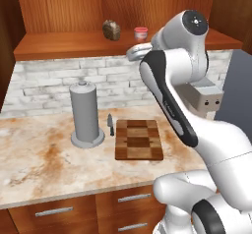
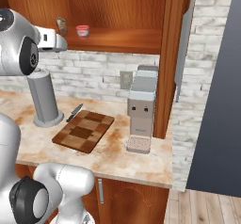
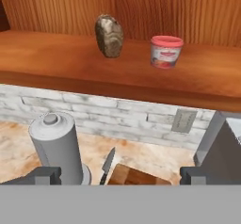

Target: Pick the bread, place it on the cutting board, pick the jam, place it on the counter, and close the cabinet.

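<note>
The bread [image 3: 109, 36] stands on the open cabinet's shelf [image 3: 56, 58], a dark mottled chunk, also seen in the left base view [image 1: 111, 30]. To its right on the same shelf sits the jam [image 3: 165, 52], a small red jar [image 1: 141, 33]. My gripper [image 3: 120, 176] hangs open and empty in front of the shelf, below and short of both. The checkered cutting board [image 1: 139, 139] lies bare on the counter [image 1: 44, 159]. In the right base view the open cabinet door [image 2: 172, 53] stands edge-on.
A tall grey cylinder on a round base [image 1: 86, 112] stands left of the board, with a knife [image 1: 110, 124] between them. A grey appliance [image 2: 142, 108] sits at the counter's right end by the brick wall. Drawers with metal handles [image 1: 54, 211] run below.
</note>
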{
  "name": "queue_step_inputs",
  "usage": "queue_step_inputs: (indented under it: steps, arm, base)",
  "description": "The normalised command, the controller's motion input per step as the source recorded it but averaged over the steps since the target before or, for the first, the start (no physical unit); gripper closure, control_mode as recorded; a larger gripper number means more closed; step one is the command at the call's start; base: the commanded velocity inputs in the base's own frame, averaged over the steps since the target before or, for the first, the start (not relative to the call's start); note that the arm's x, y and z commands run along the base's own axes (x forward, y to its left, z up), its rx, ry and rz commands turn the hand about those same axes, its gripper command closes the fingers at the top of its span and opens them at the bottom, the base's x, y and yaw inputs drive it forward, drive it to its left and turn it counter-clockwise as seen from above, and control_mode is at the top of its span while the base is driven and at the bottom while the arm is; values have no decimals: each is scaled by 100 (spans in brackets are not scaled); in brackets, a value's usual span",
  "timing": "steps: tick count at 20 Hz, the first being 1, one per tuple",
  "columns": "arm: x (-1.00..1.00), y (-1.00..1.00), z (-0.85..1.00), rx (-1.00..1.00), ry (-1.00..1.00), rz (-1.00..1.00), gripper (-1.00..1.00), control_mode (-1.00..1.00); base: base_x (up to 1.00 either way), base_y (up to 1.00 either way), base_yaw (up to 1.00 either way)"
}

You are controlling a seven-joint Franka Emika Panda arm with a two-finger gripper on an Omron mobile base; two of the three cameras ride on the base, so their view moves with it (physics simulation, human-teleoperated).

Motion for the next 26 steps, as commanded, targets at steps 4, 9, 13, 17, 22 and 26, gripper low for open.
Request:
queue_step_inputs:
  steps: [4, 9, 13, 17, 22, 26]
  arm:
    - [4, 12, 20, 0, -1, 0, -100, -100]
    - [9, 17, 10, 0, 0, 0, -100, -100]
    - [11, 20, 0, 0, 0, 0, -100, -100]
    - [2, 6, 0, 0, -4, 0, -100, -100]
    - [10, 0, 0, 0, -4, 0, -100, -100]
    - [20, 4, 0, 0, -3, 0, -100, -100]
  base:
    - [0, 0, 0]
    - [0, 0, 0]
    - [0, 0, 0]
    - [0, 0, 0]
    - [0, 0, 0]
    - [0, 0, 0]
